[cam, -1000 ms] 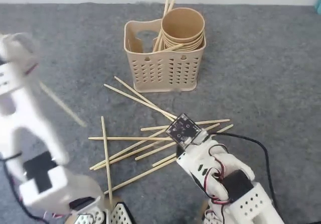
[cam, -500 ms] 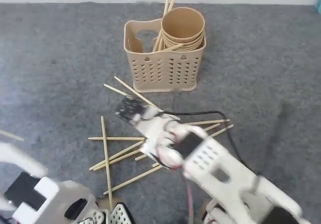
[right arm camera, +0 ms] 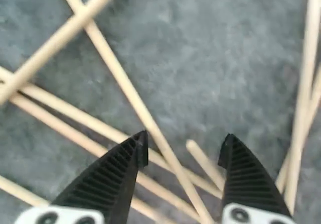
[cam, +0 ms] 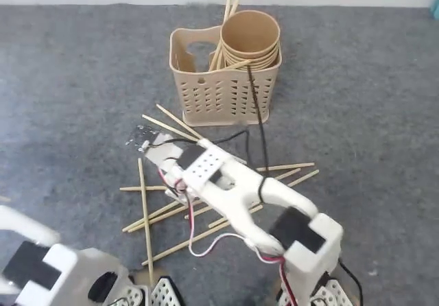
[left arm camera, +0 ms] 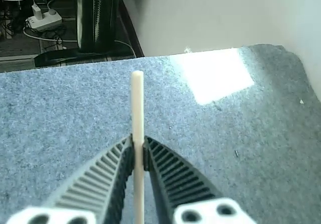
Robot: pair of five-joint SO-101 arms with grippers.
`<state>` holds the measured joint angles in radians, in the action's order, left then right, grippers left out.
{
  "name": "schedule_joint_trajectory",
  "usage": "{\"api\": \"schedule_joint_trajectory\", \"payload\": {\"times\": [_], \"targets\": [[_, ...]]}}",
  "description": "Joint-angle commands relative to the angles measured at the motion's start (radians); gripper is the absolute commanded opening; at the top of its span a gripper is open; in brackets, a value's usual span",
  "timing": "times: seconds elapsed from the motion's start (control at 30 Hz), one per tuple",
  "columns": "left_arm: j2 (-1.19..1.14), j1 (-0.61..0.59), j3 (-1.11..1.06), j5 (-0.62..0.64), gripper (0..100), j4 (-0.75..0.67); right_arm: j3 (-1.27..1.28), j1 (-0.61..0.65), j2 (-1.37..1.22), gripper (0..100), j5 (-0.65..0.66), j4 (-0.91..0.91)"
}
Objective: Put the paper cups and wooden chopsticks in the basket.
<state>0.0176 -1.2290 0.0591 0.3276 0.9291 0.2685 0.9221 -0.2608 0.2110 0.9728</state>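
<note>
Since sticks belonged in the basket [cam: 223,99], my left gripper [left arm camera: 138,142] pinched one chopstick [left arm camera: 137,98]; right gripper [right arm camera: 185,136] hung w/ jaws spread astride a loose chopstick [right arm camera: 123,83].

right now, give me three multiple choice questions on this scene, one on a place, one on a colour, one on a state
1. Where is the stack of paper cups relative to the basket? A beside it B inside it C under it
2. What colour is the carpet? A grey B green C red
3. How is the left gripper? A open B shut on a chopstick C shut on a cup
Answers: 1 B, the stack stands in one compartment; 2 A, grey all around; 3 B, its jaws clamp the chopstick.
</note>
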Motion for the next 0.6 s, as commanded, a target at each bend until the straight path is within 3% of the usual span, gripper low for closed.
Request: {"api": "schedule_joint_trajectory", "payload": {"times": [0.0, 0.23, 0.57], "targets": [[0.057, -0.006, -0.007, -0.009, 1, -0.061, -0.132, 0.044, -0.045, 23.5, -0.005, 0.044], [0.057, -0.017, -0.030, -0.009, 1, -0.071, -0.140, 0.067, -0.091, 1.2, -0.011, 0.008], [0.058, -0.034, -0.036, -0.009, 1, -0.071, -0.140, 0.042, 0.151, 0.8, -0.011, 0.085]]}}
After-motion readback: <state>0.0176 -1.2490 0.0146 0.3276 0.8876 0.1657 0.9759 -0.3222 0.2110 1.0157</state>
